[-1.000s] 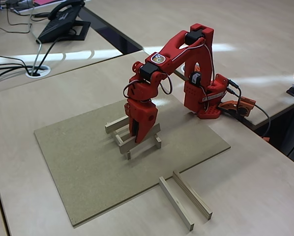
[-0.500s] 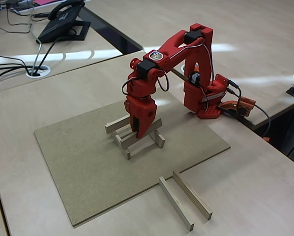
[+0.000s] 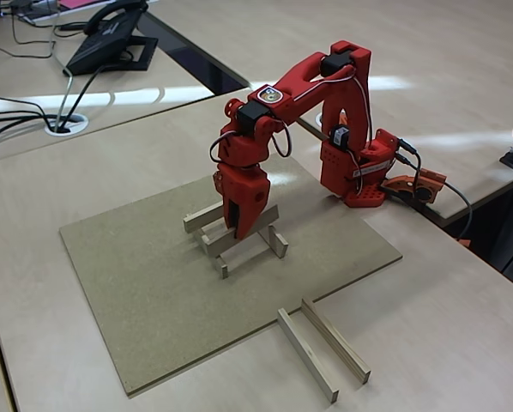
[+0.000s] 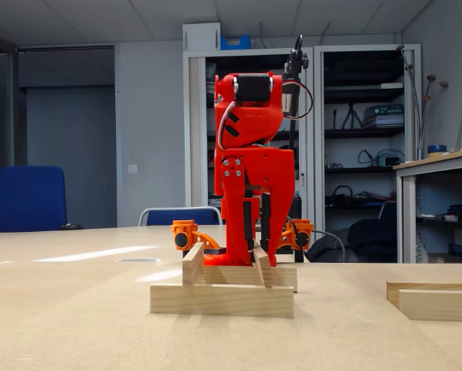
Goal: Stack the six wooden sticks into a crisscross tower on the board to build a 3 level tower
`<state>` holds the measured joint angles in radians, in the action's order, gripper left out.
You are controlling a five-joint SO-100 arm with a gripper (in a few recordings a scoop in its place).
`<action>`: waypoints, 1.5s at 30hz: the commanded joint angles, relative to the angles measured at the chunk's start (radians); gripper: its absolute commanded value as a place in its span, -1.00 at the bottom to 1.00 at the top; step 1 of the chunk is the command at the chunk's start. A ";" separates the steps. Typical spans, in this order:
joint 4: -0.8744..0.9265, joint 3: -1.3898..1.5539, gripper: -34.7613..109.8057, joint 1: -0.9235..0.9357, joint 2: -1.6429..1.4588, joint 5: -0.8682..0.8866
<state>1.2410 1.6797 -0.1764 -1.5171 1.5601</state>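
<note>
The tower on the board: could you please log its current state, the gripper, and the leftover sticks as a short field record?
tower: two levels laid, crossed; third not yet started
bottom level: two parallel sticks on the board
second level: two sticks across them; in the low fixed view one leans tilted
gripper: pointing down at the second level, around a stick; grip state unclear
spare sticks: two, side by side on the desk, beside the board's edge
sticks counted: six

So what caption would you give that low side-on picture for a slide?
Red arm's pincer reaching down onto the second layer of a half-built tower of wooden sticks, with two spare sticks waiting at right.
</note>
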 commanded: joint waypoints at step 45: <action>-0.201 -0.067 -0.46 -0.043 0.015 -0.247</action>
<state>1.0584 1.6429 -0.1933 -1.4788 1.3806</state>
